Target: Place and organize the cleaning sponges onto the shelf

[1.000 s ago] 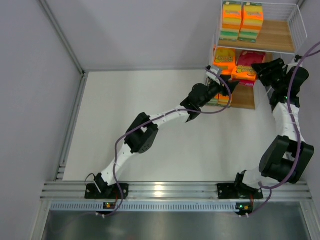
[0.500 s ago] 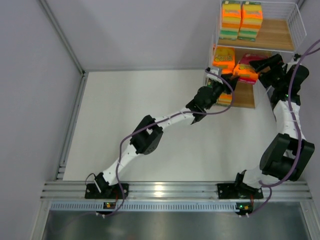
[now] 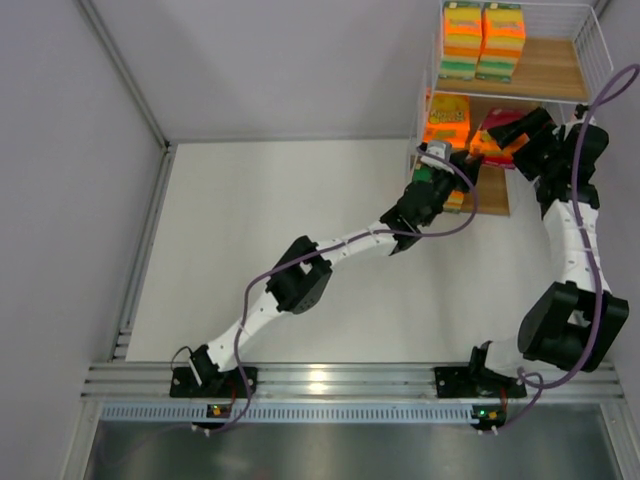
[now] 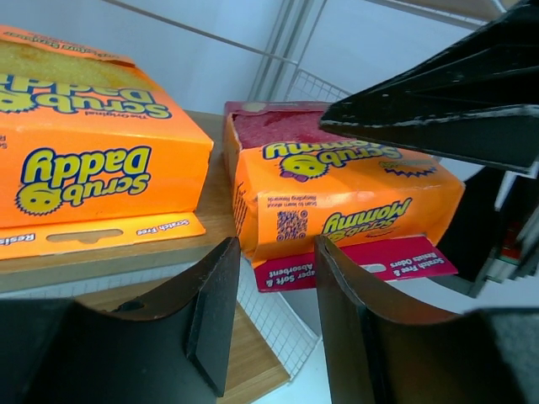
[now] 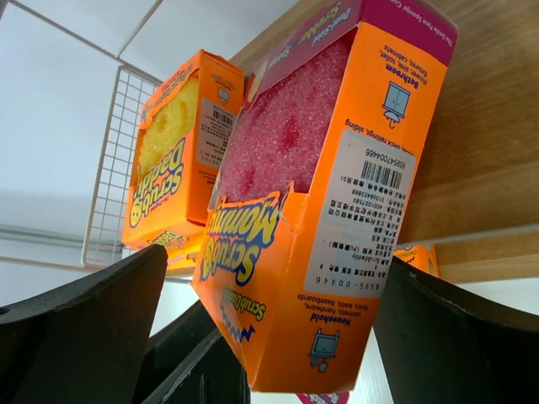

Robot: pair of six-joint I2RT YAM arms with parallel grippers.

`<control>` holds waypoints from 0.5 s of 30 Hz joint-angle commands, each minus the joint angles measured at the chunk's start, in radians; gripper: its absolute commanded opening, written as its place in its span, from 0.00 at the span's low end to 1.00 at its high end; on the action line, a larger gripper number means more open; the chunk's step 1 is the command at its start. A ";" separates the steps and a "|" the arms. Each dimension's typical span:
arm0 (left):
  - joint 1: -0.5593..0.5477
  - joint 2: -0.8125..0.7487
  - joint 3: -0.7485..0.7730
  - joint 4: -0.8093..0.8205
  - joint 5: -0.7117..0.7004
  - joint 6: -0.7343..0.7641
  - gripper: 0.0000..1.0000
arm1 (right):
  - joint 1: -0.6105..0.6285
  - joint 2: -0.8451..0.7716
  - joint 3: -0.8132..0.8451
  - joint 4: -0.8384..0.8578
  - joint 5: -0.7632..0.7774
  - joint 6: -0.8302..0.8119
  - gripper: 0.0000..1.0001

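Note:
The shelf [image 3: 548,72] stands at the back right. Its top board holds two stacks of cleaning sponges [image 3: 484,42]. On the middle board an orange pack [image 3: 447,118] lies beside a magenta-topped pack [image 3: 497,124]. My right gripper [image 3: 520,135] is open, its jaws wide on either side of the magenta-topped pack [image 5: 316,202], which rests on the board [image 5: 484,126] and overhangs its edge. My left gripper [image 4: 274,311] is open and empty, just below the front of that pack [image 4: 337,189]. The orange pack [image 4: 88,168] sits to its left.
White wire mesh [image 5: 105,160] closes the shelf's side. Another orange pack [image 3: 452,199] lies on the lowest board under my left wrist. My right gripper's finger [image 4: 455,109] reaches over the magenta-topped pack. Grey walls enclose the white table [image 3: 290,210].
My right gripper has opened and let go of the magenta-topped pack on the middle board. My left arm has stretched farther toward the shelf, its jaws a little narrower.

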 commanded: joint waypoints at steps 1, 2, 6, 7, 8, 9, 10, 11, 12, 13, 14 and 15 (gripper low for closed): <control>-0.003 0.004 0.045 0.032 -0.034 0.025 0.46 | 0.007 -0.074 -0.032 -0.063 0.044 0.002 1.00; -0.004 0.005 0.049 0.032 -0.036 0.025 0.46 | 0.007 -0.083 -0.058 -0.052 0.055 0.013 1.00; -0.012 0.011 0.069 0.032 -0.024 0.041 0.46 | 0.007 -0.108 -0.089 0.000 0.052 0.037 0.79; -0.017 0.010 0.066 0.032 -0.021 0.044 0.46 | 0.007 -0.094 -0.083 -0.007 0.046 0.025 0.67; -0.018 0.005 0.060 0.032 -0.019 0.056 0.46 | 0.005 -0.085 -0.060 -0.015 0.037 0.014 0.62; -0.020 -0.010 0.039 0.032 -0.022 0.064 0.46 | 0.007 -0.076 -0.049 -0.022 0.035 0.007 0.58; -0.027 -0.024 0.020 0.032 -0.022 0.071 0.47 | 0.007 -0.060 -0.044 -0.024 0.027 -0.007 0.51; -0.027 -0.059 0.001 0.032 -0.018 0.079 0.48 | 0.007 -0.054 -0.029 -0.023 0.011 -0.018 0.49; -0.029 -0.081 -0.021 0.034 -0.019 0.081 0.48 | 0.007 -0.046 -0.022 -0.027 0.006 -0.036 0.48; -0.029 -0.105 -0.083 0.034 -0.024 0.081 0.48 | 0.007 -0.037 -0.009 -0.041 0.006 -0.067 0.45; -0.029 -0.154 -0.113 0.034 -0.028 0.082 0.49 | 0.005 -0.037 0.005 -0.039 -0.006 -0.084 0.45; -0.027 -0.177 -0.147 0.035 -0.025 0.084 0.49 | 0.005 -0.034 0.011 -0.042 -0.011 -0.098 0.45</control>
